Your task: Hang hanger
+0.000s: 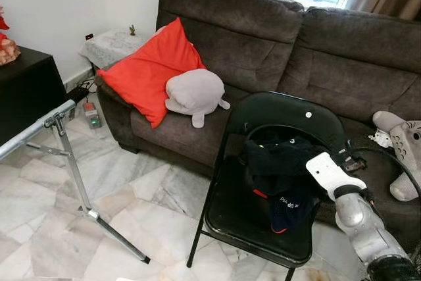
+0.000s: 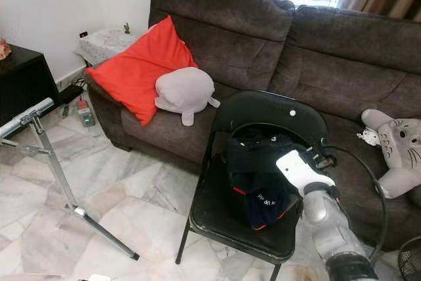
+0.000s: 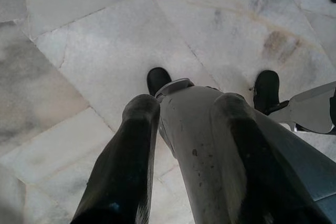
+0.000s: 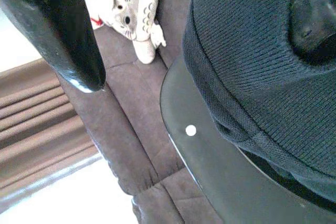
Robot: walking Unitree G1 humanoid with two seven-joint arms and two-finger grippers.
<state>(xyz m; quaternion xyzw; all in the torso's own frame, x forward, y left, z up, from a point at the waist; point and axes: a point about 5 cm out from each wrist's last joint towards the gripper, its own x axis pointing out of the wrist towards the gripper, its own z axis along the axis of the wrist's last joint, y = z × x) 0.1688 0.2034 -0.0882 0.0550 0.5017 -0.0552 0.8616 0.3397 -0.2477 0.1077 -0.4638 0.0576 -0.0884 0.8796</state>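
A dark navy garment (image 1: pixel 283 176) with red trim and white print lies bunched on the seat of a black folding chair (image 1: pixel 227 212), in front of the sofa. I cannot make out a hanger among its folds. My right arm reaches in from the lower right, its white wrist (image 1: pixel 330 172) at the garment's right edge. In the right wrist view, my right gripper (image 4: pixel 194 24) is open, with one finger (image 4: pixel 58 24) out over the sofa and the other resting on the knit cloth (image 4: pixel 252 66). My left gripper (image 3: pixel 184 106) hangs open over the marble floor.
A silver clothes-rack rail (image 1: pixel 39 129) on slanted legs (image 1: pixel 108 225) stands at the left. Behind the chair is a dark brown sofa (image 1: pixel 342 64) with a red cushion (image 1: pixel 148 70), a grey plush (image 1: pixel 194 93) and a cat plush (image 1: pixel 401 153). A black cabinet (image 1: pixel 23 90) stands far left.
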